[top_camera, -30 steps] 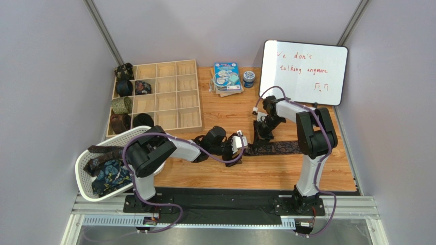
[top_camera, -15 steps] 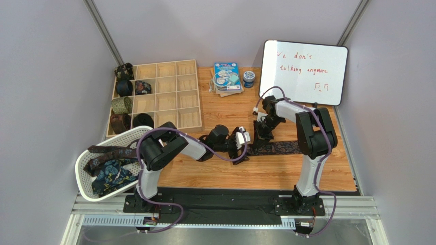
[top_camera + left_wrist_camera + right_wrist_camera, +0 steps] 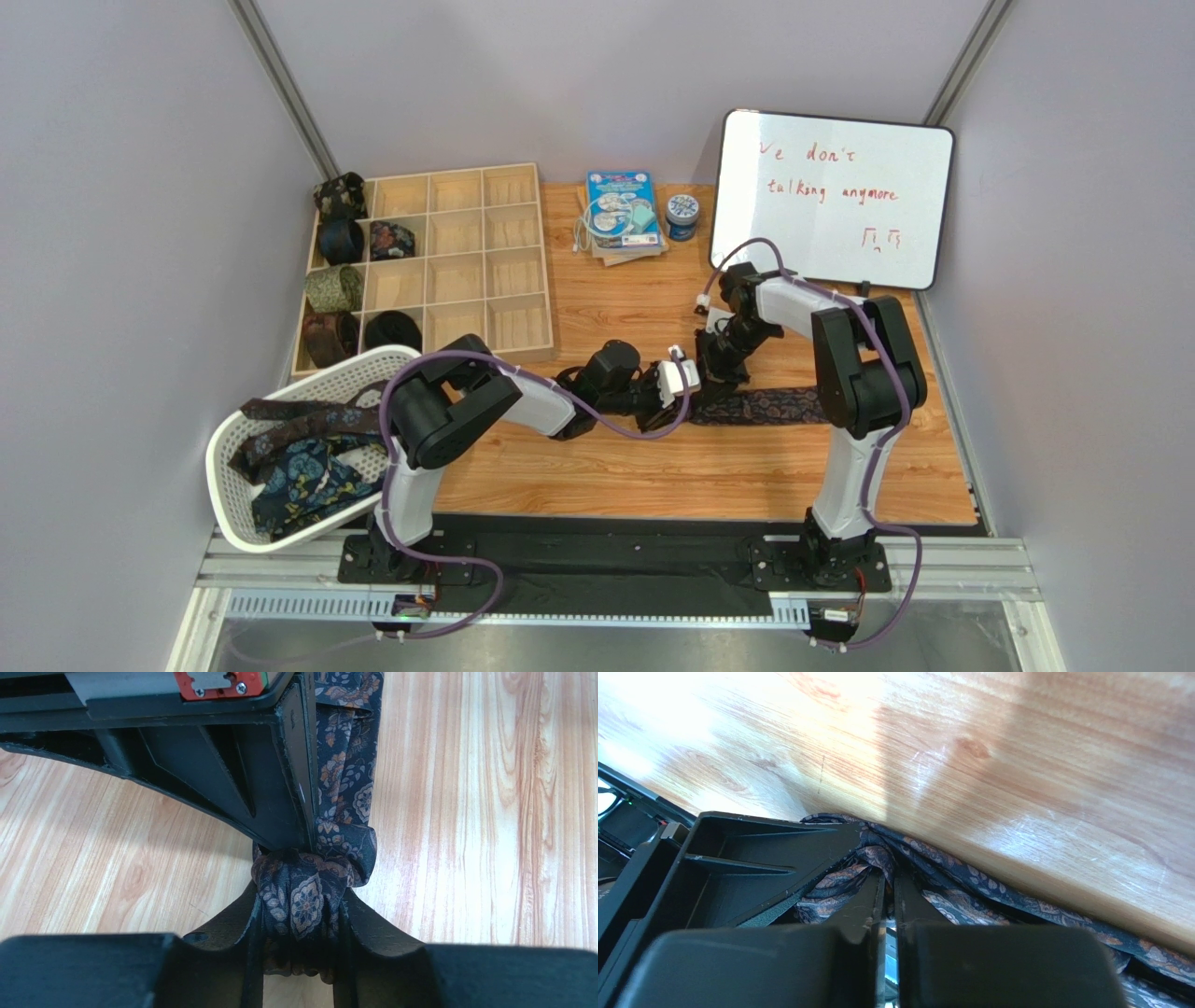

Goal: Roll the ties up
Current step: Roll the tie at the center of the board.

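Tie (image 3: 769,406): a dark strip with a brown paisley pattern. It lies flat on the wooden table (image 3: 617,483), running left to right in front of my right arm. Its left end is bunched into a small wad where my 2 claws meet.
Left claw (image 3: 302,952): narrow and closed on that wad. The fabric fills the gap between my 2 fingers (image 3: 242,948) and presses against both. Beyond the wad, the strip runs away across the wood.
Right claw (image 3: 886,882): the fingers are all but together, with only a sliver between them. A fold of the tie is gathered at their tips, so I am pinching thin cloth.
Claws together: from above, my left claw reaches in from the left and my right claw comes down from behind. They sit just beside each other over the tie's left end.
Basket (image 3: 225,441): white mesh, at the near left corner of the table. It holds loose ties (image 3: 302,469), 1 brownish and 1 blue-flowered.
Tray (image 3: 463,266): a wooden grid at the far left. Rolled ties (image 3: 334,289) fill the 4 cells of its left column, and 2 more sit in the next column.
Far edge: a whiteboard (image 3: 835,196) with red writing stands there. A blue packet (image 3: 622,210) and a small round tin (image 3: 682,214) lie beside it.
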{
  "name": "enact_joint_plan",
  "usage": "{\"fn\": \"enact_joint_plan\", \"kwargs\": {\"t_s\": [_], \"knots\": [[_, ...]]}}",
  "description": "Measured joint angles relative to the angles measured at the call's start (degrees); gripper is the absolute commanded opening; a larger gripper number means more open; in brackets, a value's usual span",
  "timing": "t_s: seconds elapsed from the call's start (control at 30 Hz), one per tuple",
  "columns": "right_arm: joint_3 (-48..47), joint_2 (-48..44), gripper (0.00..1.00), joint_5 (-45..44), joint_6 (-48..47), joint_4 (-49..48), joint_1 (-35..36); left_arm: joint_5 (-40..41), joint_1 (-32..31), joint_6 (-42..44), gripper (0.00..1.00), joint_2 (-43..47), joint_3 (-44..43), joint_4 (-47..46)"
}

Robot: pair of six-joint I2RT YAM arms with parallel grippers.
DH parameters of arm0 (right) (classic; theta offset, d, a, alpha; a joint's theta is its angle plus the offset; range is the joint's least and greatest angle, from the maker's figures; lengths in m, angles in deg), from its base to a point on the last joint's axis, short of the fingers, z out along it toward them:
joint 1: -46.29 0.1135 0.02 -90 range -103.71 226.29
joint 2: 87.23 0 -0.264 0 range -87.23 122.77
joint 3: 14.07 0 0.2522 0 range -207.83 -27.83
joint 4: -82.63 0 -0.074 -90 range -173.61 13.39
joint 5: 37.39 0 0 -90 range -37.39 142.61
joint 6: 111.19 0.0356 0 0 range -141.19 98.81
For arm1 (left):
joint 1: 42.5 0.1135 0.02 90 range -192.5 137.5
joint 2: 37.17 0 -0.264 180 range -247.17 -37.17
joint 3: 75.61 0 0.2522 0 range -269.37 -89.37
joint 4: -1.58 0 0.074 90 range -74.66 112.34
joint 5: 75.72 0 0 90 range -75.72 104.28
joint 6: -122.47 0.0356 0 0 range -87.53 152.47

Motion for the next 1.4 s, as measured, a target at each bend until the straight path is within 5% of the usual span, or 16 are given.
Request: {"fn": "enact_joint_plan", "kwargs": {"t_s": [0.2,0.83,0.9,1.0,1.23,1.4], "knots": [[0.00,-0.28,0.40,0.09,-0.17,-0.68,-0.42,0.85,0.09,0.92,0.20,1.16,1.18,0.46],[1.49,-1.62,0.42,7.28,-1.51,-1.88,-2.56,0.09,0.39,0.83,0.23,1.75,2.01,0.39],[1.84,-1.62,0.36,7.41,-1.75,-1.97,-2.60,-0.31,0.50,0.83,0.24,1.75,2.01,0.44],[2.36,-1.64,0.02,7.72,-2.40,-2.05,-2.58,-0.87,0.61,0.83,0.26,1.75,2.08,0.42],[3.02,-1.64,0.00,6.80,-2.51,-2.19,-2.32,-2.32,0.90,2.36,0.44,1.90,2.60,0.13],[2.97,-1.62,0.00,6.60,-2.36,-2.12,-1.86,-4.90,1.51,6.51,0.45,2.64,3.58,0.76]]}}
